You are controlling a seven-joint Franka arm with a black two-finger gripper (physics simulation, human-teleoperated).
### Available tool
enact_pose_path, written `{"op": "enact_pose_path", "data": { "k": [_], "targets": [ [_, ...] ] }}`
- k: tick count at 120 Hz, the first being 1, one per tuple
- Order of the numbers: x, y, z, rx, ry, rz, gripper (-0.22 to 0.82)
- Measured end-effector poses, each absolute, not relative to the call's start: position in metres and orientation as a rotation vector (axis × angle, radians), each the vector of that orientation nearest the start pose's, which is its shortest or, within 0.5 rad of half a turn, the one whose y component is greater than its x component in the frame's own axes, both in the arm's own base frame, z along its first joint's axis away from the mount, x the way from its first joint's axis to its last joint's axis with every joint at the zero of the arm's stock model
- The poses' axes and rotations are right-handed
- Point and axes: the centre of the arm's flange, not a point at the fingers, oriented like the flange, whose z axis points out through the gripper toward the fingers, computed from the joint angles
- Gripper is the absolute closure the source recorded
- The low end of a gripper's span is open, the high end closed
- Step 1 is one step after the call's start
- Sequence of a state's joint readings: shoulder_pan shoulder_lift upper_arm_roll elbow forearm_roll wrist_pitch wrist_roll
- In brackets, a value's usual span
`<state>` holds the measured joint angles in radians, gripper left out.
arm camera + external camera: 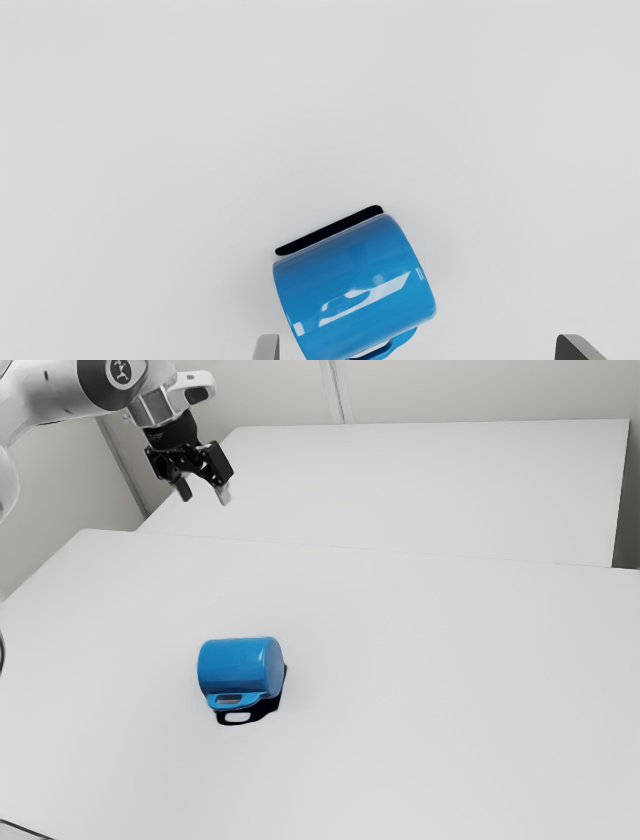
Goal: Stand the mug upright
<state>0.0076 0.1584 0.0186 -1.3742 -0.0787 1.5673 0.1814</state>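
Blue mug (241,664) on its side on white table (450,700), handle (258,701) sideways. Black two-finger gripper (203,492) above tabletop, well apart from mug, fingers wide.

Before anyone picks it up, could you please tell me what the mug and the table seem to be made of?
The mug looks like glazed ceramic, perhaps hard plastic: its blue surface throws crisp white highlights. The table looks matte, possibly laminate or painted board: plain white, without visible grain.

White table (450,690), blue mug (240,665), lying sideways
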Motion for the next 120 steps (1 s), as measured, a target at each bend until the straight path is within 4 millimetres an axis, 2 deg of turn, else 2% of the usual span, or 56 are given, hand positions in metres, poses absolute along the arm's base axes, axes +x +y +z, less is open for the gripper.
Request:
{"op": "enact_pose_path", "data": {
  "k": [34,50,58,71,102,111,120],
  "targets": [
    [0.604,0.007,0.623,-3.204,0.274,-0.072,0.0],
    [0.583,0.016,0.614,-3.286,0.235,-0.031,0.0],
    [0.567,0.033,0.602,-3.375,0.163,0.006,0.0],
    [0.549,0.073,0.582,-3.527,0.025,0.061,0.0],
    [0.519,0.18,0.507,-3.807,-0.287,0.119,0.0],
    [0.514,0.189,0.483,-3.869,-0.313,0.135,0.0],
    [0.52,0.181,0.463,-3.913,-0.257,0.16,0.0]
  ]
}}
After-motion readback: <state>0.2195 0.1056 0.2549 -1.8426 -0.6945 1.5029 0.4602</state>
